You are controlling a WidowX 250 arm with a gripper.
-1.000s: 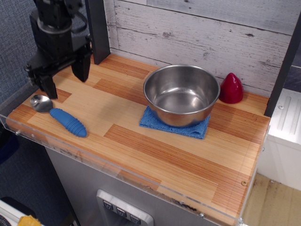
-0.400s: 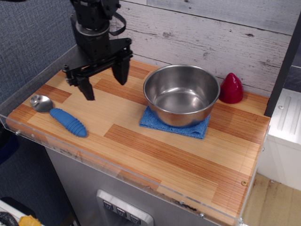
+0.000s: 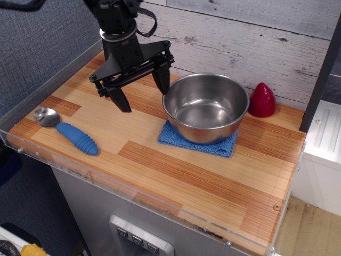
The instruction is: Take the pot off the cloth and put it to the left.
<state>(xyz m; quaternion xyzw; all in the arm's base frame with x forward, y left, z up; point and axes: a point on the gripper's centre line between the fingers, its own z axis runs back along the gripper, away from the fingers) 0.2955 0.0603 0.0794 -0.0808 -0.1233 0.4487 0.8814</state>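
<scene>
The shiny steel pot (image 3: 205,106) stands upright on the blue cloth (image 3: 198,142) at the middle right of the wooden table. It covers most of the cloth. My black gripper (image 3: 142,93) hangs just left of the pot with its jaws wide open and empty. Its right finger (image 3: 161,79) is close to the pot's left rim; I cannot tell if it touches.
A metal spoon with a ribbed blue handle (image 3: 69,133) lies at the front left. A red cone-shaped object (image 3: 261,100) stands behind the pot on the right. A clear plastic rim (image 3: 133,189) edges the table front. A plank wall is behind.
My gripper has moved right from above the spoon area to just beside the pot's left rim, staying open. The pot and cloth have not moved.
</scene>
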